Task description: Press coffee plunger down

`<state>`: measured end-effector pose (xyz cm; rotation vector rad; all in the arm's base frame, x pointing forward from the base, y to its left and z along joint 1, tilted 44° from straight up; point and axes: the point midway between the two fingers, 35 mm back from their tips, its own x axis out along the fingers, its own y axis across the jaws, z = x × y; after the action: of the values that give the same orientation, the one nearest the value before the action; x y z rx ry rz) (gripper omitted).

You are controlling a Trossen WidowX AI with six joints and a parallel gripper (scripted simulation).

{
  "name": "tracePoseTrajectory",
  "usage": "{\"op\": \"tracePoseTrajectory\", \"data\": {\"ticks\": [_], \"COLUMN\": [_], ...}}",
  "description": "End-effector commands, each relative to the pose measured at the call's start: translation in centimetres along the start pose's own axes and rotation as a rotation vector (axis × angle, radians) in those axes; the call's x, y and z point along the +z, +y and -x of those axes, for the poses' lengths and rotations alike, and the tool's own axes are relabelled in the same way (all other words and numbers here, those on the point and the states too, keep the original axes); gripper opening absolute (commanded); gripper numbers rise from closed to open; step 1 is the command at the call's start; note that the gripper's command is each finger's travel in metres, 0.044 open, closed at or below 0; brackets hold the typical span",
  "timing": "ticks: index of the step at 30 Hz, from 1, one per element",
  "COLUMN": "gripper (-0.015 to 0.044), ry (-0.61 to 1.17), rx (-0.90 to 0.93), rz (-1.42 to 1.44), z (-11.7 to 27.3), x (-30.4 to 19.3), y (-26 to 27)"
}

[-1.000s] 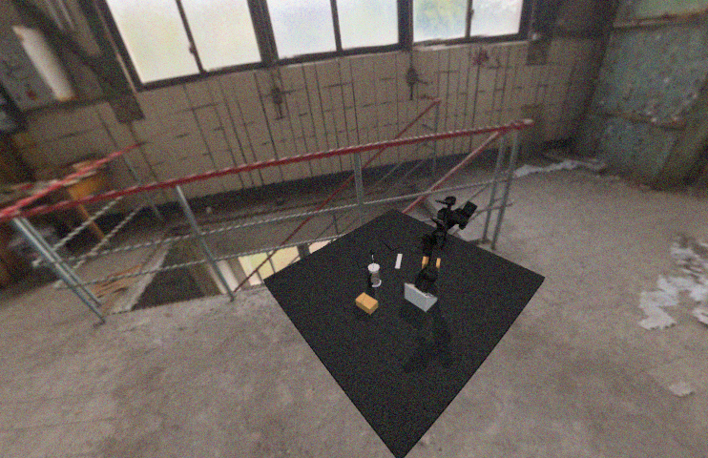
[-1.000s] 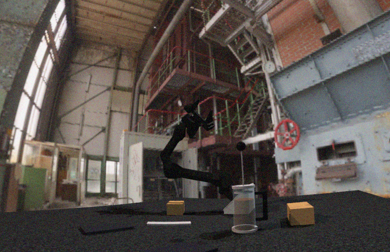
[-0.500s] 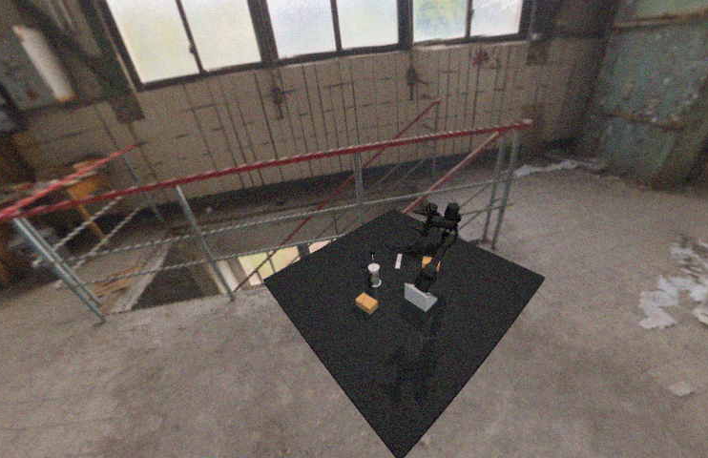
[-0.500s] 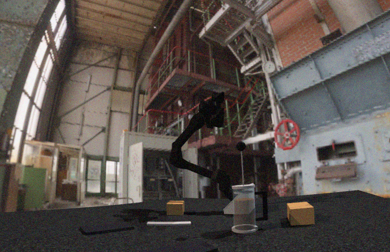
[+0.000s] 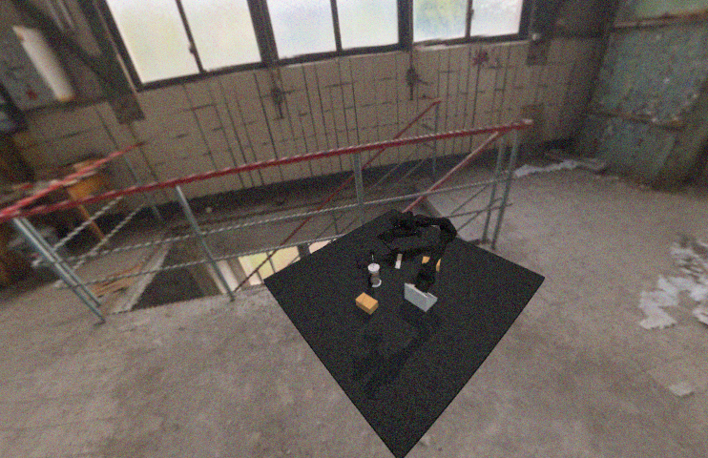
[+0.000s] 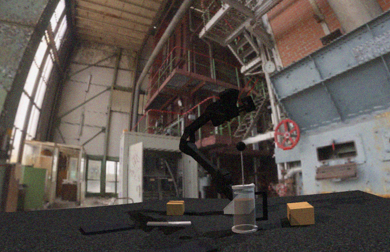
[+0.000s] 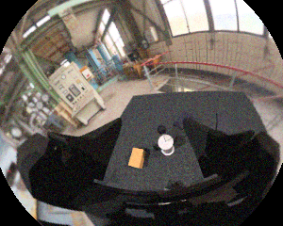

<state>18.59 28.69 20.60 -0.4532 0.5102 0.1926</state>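
One thing matters here: centre the wide-open, empty gripper (image 6: 246,104) straight over the plunger knob (image 6: 240,145), well above it, then push vertically.

press (image 6: 244,208) between two blocks (image 6: 300,213), on table (image 6: 335,234)

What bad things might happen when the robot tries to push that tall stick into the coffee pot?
1. The plunger rod is thin and fully raised, so a push that lands off-center on the knob might tip the coffee press.
2. The gripper is open, above the knob and apart from it; coming down off-line, it could slip off the round knob.
3. A shoved press might slide toward the yellow block beside it.
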Motion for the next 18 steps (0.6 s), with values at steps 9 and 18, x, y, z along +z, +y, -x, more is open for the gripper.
{"op": "tracePoseTrajectory", "data": {"ticks": [9,18], "gripper": [0.0440,0.0440], "ry": [0.152,0.153], "rx": [-0.116,-0.114], "rz": [0.323,0.324], "z": [-6.7,-7.4], "x": [-6.2,-8.4], "y": [-2.8,-3.5]}}
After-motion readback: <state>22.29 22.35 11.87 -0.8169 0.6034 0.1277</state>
